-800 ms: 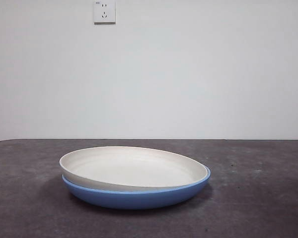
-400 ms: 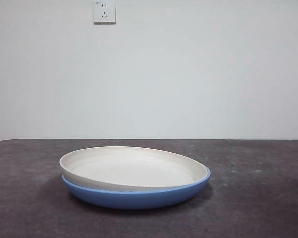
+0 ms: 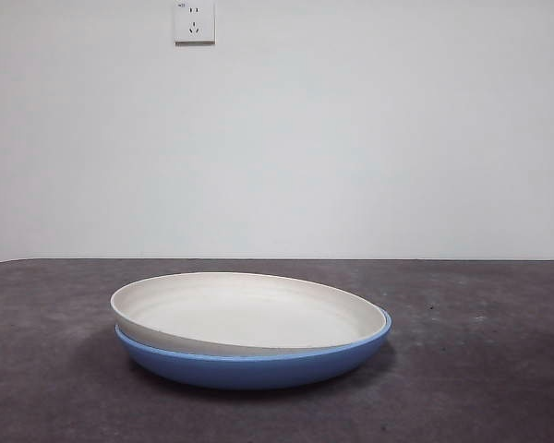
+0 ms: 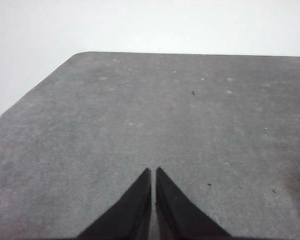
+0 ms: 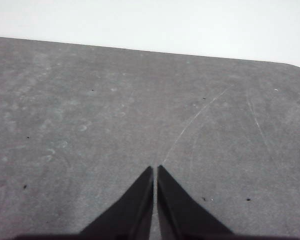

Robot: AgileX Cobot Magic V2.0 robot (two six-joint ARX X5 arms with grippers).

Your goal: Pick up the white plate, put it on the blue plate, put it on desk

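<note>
In the front view the white plate (image 3: 245,314) lies nested inside the blue plate (image 3: 258,367), slightly tilted, its left rim raised above the blue rim. Both rest on the dark speckled desk (image 3: 480,369). Neither arm appears in the front view. The left gripper (image 4: 153,172) is shut over bare desk (image 4: 190,115) and holds nothing. Over another bare stretch of desk (image 5: 115,110), the right gripper (image 5: 155,170) is shut and empty too. No plate shows in either wrist view.
A white wall with a power socket (image 3: 194,21) stands behind the desk. The desk's far edge and a rounded corner (image 4: 82,54) show in the left wrist view, another corner (image 5: 297,67) in the right wrist view.
</note>
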